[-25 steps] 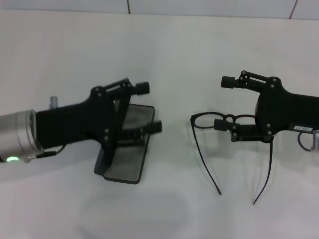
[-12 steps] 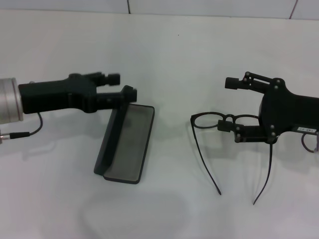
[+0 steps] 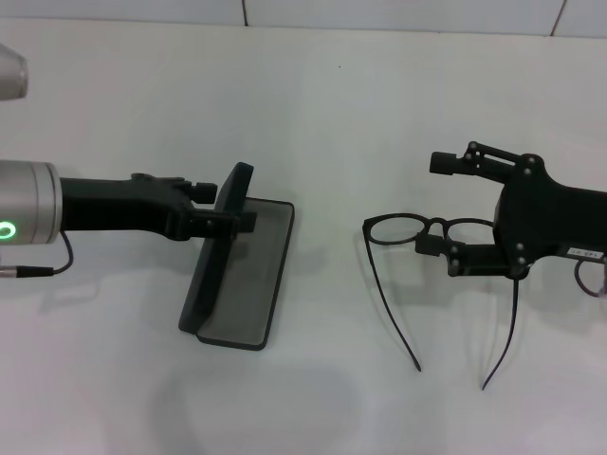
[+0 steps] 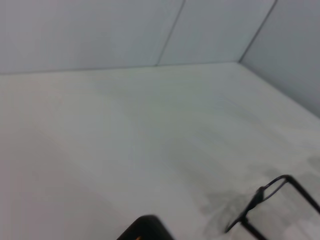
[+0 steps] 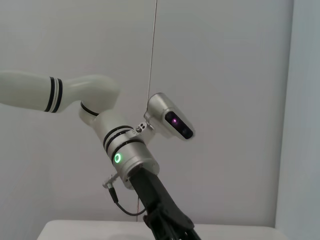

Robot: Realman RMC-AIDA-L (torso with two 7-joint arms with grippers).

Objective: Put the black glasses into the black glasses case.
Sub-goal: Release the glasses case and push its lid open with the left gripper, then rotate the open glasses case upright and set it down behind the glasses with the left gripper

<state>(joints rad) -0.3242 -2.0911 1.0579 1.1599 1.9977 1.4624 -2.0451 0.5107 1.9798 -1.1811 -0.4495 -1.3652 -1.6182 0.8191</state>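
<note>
— Where is there room to pass?
— A wide bare strip of table (image 3: 327,313) runs between the black glasses case (image 3: 248,270) and the black glasses (image 3: 432,284).
— And in the way?
— The raised lid, with the left gripper (image 3: 223,207) at its edge (fingers open), and the right gripper (image 3: 432,204), spread open over the glasses' bridge.

The table (image 3: 379,95) is plain white with no pattern. The black glasses (image 3: 417,237) have a thin black frame and clear lenses. The black glasses case (image 3: 247,275) has a black shell and a grey lining. Both the left gripper (image 3: 223,204) and the right gripper (image 3: 436,204) are matte black. The left arm's wrist (image 3: 24,204) is silver with a glowing green ring.
</note>
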